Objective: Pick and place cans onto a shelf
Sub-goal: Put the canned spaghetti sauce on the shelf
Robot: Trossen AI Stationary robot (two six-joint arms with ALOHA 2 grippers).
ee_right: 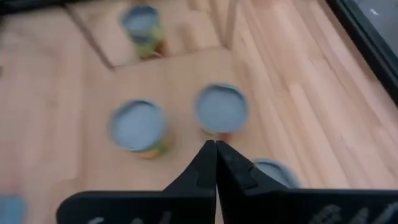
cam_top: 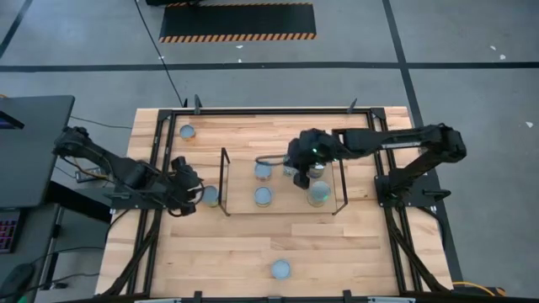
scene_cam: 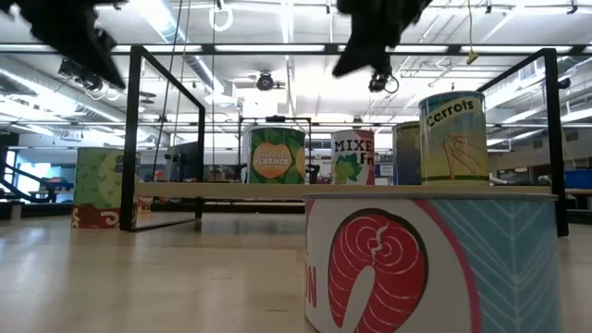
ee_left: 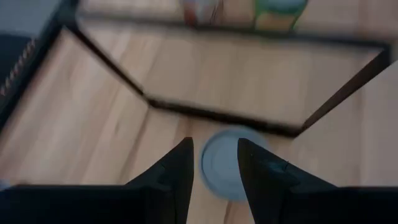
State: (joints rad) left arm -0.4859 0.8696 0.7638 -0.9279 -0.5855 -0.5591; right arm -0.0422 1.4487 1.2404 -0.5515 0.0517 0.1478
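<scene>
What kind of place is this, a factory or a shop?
Probably a robotics lab or workshop hall: striped hazard floor marking on grey concrete, long ceiling strip lights over an open hall, and a black-framed wooden table fitted with robot arms.

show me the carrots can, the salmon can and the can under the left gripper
carrots can (scene_cam: 454, 139), low view, on its label under the word.
salmon can (scene_cam: 435, 268), low view, on the label right of the pink steak.
can under the left gripper (ee_left: 222, 167), left wrist view, on its grey top between the fingers.
</scene>
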